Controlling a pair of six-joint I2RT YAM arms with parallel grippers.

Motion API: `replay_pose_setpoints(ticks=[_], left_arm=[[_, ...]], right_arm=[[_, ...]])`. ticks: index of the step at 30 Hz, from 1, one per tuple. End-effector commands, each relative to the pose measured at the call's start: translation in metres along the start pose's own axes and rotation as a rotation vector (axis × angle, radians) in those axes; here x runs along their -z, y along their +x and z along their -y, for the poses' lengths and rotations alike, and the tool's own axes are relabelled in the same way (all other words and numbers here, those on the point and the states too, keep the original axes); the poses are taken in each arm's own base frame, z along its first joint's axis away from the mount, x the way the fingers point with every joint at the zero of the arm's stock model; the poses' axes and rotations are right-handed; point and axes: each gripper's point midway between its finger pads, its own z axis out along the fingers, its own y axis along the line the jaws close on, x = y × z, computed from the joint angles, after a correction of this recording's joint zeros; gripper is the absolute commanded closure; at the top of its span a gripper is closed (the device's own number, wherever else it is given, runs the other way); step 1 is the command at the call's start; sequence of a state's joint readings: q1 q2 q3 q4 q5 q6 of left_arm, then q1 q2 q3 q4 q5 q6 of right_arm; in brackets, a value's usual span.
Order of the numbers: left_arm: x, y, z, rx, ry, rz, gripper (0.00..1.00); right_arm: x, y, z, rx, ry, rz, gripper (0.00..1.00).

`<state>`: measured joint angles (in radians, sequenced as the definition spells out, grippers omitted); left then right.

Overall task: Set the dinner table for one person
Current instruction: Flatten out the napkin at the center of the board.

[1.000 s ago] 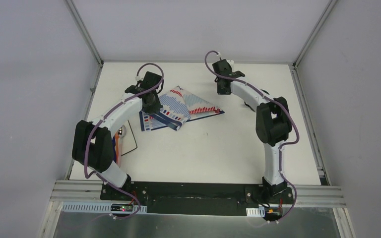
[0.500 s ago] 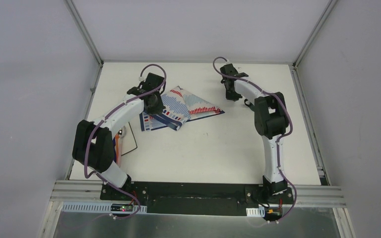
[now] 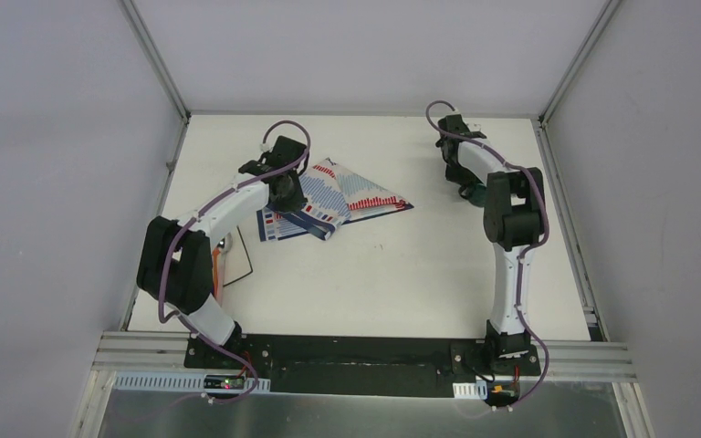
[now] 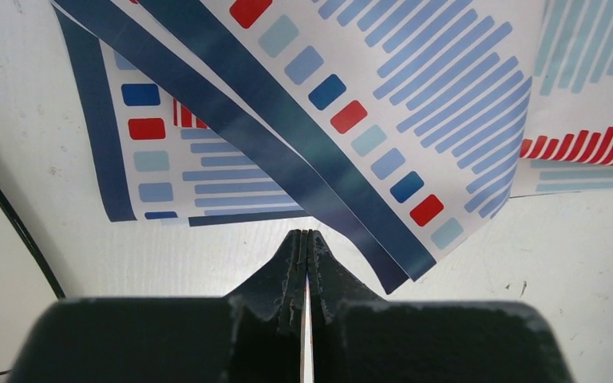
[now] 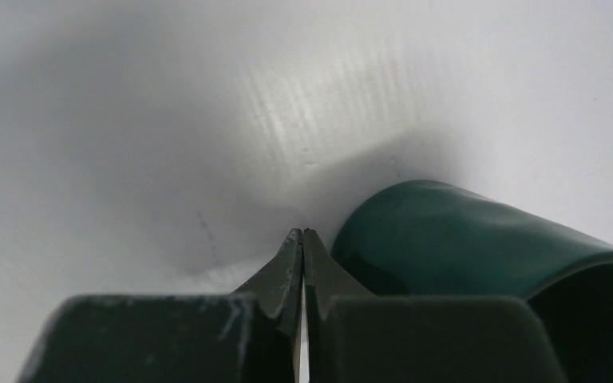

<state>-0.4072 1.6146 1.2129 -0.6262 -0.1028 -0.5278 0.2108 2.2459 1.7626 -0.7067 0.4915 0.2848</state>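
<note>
Both closed, empty: left end effector (image 4: 304, 235) at striped cloth (image 4: 351, 96) edge, right end effector (image 5: 302, 233) beside green cup (image 5: 463, 239)

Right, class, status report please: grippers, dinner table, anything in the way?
Left gripper shut, empty, tips at the cloth edge. Right gripper shut, empty. Dinner table not yet set, cloth bunched. Green cup close beside right tips.
</note>
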Motion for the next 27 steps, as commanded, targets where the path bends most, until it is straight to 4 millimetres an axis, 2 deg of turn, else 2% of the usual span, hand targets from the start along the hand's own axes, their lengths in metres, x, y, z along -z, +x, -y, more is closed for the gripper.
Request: replay_pose_setpoints(ticks=[1,8,17,21,24,27], left_arm=[[-0.002,-0.005,0.008,-0.017,0.014,0.023,1.0],[-0.005,-0.004,0.015,-0.027,0.02,0.016,1.0],[-0.005,-0.003,0.015,-0.037,0.015,0.016,1.0],[-0.004,-0.006,0.013,-0.05,0.007,0.029,1.0],[0.002,-0.016,0.012,-0.066,-0.009,0.059,1.0],[0.011,-0.031,0.015,-0.082,-0.01,0.091,0.87]], right_arm=[[-0.009,0.009,0.029,-0.035,0.043,-0.033,1.0],[-0.017,0.015,0.055,-0.077,0.074,-0.054,1.0],[-0.021,0.017,0.065,-0.095,0.085,-0.064,1.0],[-0.019,0.014,0.062,-0.104,0.062,-0.061,1.0],[-0.011,0.006,0.047,-0.122,-0.014,-0.046,1.0],[0.01,-0.012,0.024,-0.111,-0.107,0.007,1.0]])
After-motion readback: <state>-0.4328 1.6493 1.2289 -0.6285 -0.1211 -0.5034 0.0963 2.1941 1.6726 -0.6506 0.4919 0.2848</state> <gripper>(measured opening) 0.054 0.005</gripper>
